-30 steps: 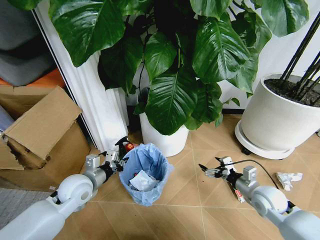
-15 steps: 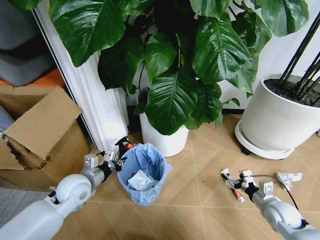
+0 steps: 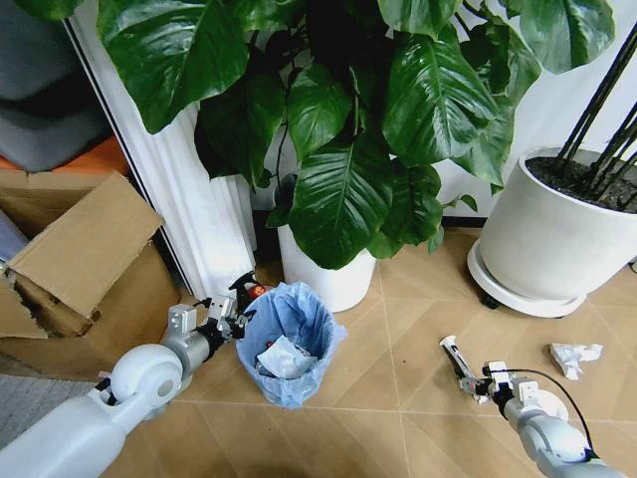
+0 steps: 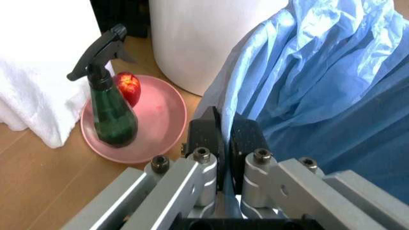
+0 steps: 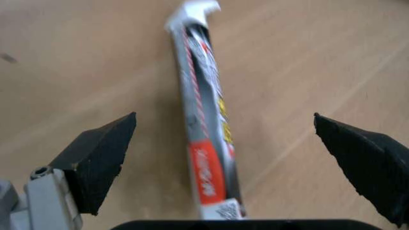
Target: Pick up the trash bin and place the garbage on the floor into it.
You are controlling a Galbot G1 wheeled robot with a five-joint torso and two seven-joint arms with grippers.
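Observation:
The trash bin (image 3: 291,344), lined with a crinkled light-blue bag, stands on the chevron floor (image 3: 398,423) in front of a white plant pot. My left gripper (image 3: 232,317) is at its left rim, shut on the edge of the blue bag (image 4: 300,91); the wrist view shows the fingers (image 4: 206,136) pinched together on the plastic. Crumpled white paper (image 3: 283,358) lies inside the bin. My right gripper (image 3: 482,386) hangs low and open over a white stick wrapper (image 3: 456,357). In the right wrist view that wrapper (image 5: 206,129) lies between the spread fingers (image 5: 102,153), untouched. A crumpled white scrap (image 3: 575,357) lies farther right.
A green spray bottle (image 4: 108,115) and a red fruit (image 4: 128,87) sit on a pink dish (image 4: 163,122) just left of the bin. White plant pots (image 3: 328,284) (image 3: 552,239) stand behind, a cardboard box (image 3: 85,269) at left. Open floor lies between bin and wrapper.
My right gripper has swung away from the bin, rightward and down toward the floor, and now sits over the stick wrapper. The left gripper and bin have stayed put.

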